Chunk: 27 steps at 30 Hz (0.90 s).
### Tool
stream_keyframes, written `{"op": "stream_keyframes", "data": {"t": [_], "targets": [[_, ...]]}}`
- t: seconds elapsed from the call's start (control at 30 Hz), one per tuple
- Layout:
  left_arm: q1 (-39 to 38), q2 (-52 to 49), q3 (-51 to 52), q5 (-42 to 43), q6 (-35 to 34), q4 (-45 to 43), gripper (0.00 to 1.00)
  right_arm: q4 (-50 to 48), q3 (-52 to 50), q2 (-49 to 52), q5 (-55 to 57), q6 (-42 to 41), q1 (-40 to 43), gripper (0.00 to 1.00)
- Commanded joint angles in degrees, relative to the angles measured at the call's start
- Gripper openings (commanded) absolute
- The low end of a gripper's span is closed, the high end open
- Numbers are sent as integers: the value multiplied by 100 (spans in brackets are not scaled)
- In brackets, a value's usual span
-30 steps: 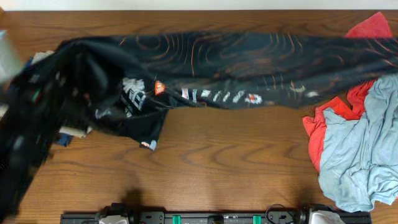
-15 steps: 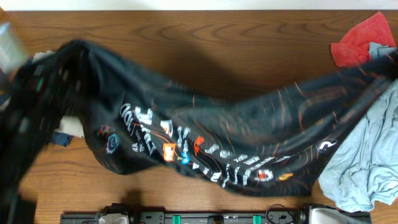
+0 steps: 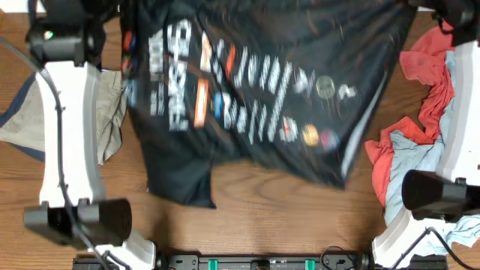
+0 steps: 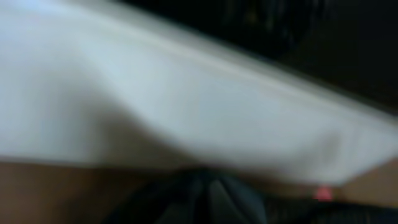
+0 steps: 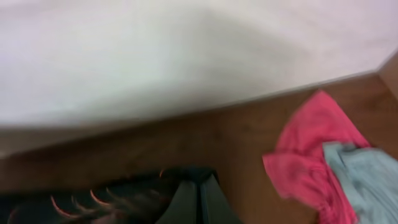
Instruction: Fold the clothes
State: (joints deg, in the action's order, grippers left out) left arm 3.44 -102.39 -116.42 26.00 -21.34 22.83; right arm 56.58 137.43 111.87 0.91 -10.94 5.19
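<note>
Black short-sleeved jersey with orange contour lines and white lettering (image 3: 262, 97): held up between the two grippers above the brown wooden tabletop (image 3: 285, 217), with one sleeve trailing toward the near edge.

Right gripper (image 5: 200, 200): fingers together, clamped on jersey cloth.

Left gripper (image 4: 205, 196): view blurred, fingers together, clamped on jersey cloth.

Crumpled tan trousers (image 3: 19, 124) lie at the left edge. Red garment (image 3: 427, 60) and light-blue garment (image 3: 409, 157) lie at the right edge.

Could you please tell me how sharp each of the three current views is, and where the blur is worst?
Overhead: the jersey and its lettering are motion-smeared, while the table is sharp. Left wrist: heavily blurred throughout, hardly readable. Right wrist: soft, yet the red garment is recognisable.
</note>
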Motion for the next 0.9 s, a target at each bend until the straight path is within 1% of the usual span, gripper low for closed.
{"op": "stream_keyframes", "data": {"t": [0.0,0.1,0.13,0.2,0.27,0.33,0.37,0.4,0.43,0.47,0.5,0.53,0.57,0.6,0.63,0.7,0.73,0.8,0.87], "targets": [[264,120,-83,-4,-1351,-979,6,-568,149,-310,11,-103,83,1],[466,133,-173,177,-1928,-2026,6,-933,166,-520,35,-146,181,1],[553,133,-275,310,-2131,-2216,6,-953,166,-588,35,-173,221,1],[745,136,-518,844,-2306,-2304,7,-839,166,-730,33,-188,308,1],[863,144,-669,1690,-2302,-2055,6,-540,164,-809,35,-186,345,1],[929,168,-678,2734,-2155,-1473,6,-28,164,-835,33,-160,343,1],[944,173,-678,3235,-1974,-1019,6,249,164,-835,33,-129,341,1],[946,170,-675,3738,-1613,-291,6,577,162,-817,33,-70,334,1],[944,170,-669,4013,-1165,496,6,866,157,-798,37,-50,332,1],[929,166,-660,4092,-481,1615,6,1263,153,-756,35,-4,332,1],[896,162,-640,3976,208,2618,6,1585,153,-710,35,24,332,1],[852,140,-599,3620,962,3668,6,1950,153,-647,35,33,332,1],[811,114,-553,3176,1469,4387,6,2256,153,-581,39,59,332,1],[737,70,-476,2527,1899,5099,6,2592,151,-503,46,98,332,1],[640,24,-361,1888,2111,5639,6,2918,142,-411,85,101,332,1],[452,-46,-48,997,2251,6269,6,3418,105,-260,105,101,332,1],[334,-61,225,658,2310,6446,6,3679,59,-168,105,101,332,1],[155,-61,835,376,2308,6496,6,4081,-96,-9,109,125,332,1],[4,-61,1502,216,2312,6430,6,4074,-472,44,98,179,332,1]]}}
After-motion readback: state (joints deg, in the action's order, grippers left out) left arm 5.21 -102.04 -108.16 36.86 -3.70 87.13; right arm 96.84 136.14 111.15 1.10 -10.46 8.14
